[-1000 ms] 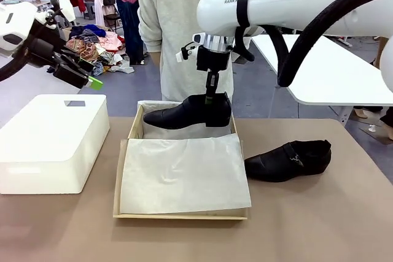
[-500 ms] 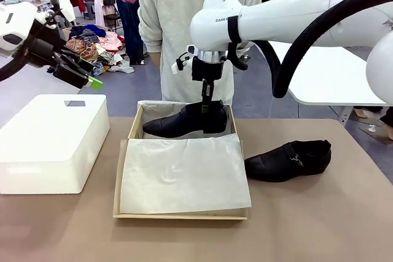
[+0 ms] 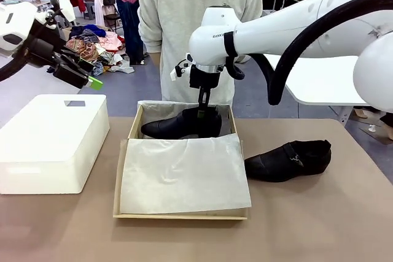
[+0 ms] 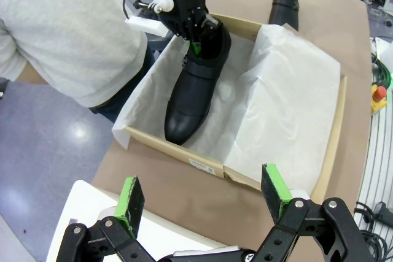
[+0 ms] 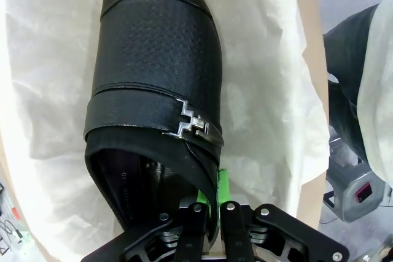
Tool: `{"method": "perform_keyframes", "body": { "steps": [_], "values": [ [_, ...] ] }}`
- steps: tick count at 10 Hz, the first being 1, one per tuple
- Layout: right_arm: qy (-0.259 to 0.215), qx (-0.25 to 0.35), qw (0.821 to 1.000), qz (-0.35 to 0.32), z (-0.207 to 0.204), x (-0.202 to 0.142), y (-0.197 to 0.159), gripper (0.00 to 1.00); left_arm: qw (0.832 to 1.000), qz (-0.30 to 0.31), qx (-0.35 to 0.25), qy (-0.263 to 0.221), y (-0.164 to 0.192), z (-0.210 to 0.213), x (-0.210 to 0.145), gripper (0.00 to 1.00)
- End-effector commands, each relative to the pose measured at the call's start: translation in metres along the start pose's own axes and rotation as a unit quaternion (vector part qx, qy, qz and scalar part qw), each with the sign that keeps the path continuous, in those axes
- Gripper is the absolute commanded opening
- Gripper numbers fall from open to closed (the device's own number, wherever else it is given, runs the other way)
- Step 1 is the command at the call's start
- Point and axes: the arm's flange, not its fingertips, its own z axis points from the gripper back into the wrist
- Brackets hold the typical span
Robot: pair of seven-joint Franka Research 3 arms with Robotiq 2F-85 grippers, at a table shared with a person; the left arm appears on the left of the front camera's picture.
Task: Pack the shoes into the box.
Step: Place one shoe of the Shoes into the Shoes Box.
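Shoes, black glossy leather, pointed toes, one pair. First shoe [image 3: 181,124]: low inside tan cardboard shoebox [image 3: 178,215], at its 12 o'clock end, crosswise over white tissue paper [image 3: 184,176], toe toward 9 o'clock; heel collar pinched in the narrow clamp of right gripper [image 3: 201,110]. Second shoe [image 3: 288,159]: on brown tabletop [image 3: 319,225], just beside the shoebox at 3 o'clock, toe toward 9 o'clock. Left gripper [image 3: 92,81]: fingers spread wide, empty, raised at 10 o'clock above white rounded plastic box [image 3: 52,142]. Person in grey sweater [image 3: 196,23]: standing at 12 o'clock.
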Motion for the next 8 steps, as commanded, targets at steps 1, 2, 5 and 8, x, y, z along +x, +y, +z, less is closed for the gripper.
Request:
{"method": "perform_keyframes", "body": {
  "steps": [1, 2, 5, 8],
  "values": [
    [0.008, -0.003, 1.000, -0.007, -0.0054, 0.0007, 0.0018, 0.00, 1.000, -0.006, -0.005, -0.007, 0.0026, 0.0001, -0.0003, 1.00],
    [0.011, 0.004, 1.000, -0.005, -0.0092, 0.0013, 0.0015, 0.00, 1.000, -0.006, -0.005, -0.007, 0.0026, 0.0001, -0.0003, 1.00],
    [0.014, 0.012, 1.000, -0.005, -0.0145, 0.0008, 0.0027, 0.02, 1.000, -0.006, -0.005, -0.007, 0.0026, 0.0001, -0.0003, 1.00],
    [0.011, 0.012, 1.000, 0.002, -0.0104, 0.0012, 0.0068, 0.61, 1.000, -0.006, -0.005, -0.007, 0.0026, 0.0001, -0.0003, 1.00]
  ]
}}
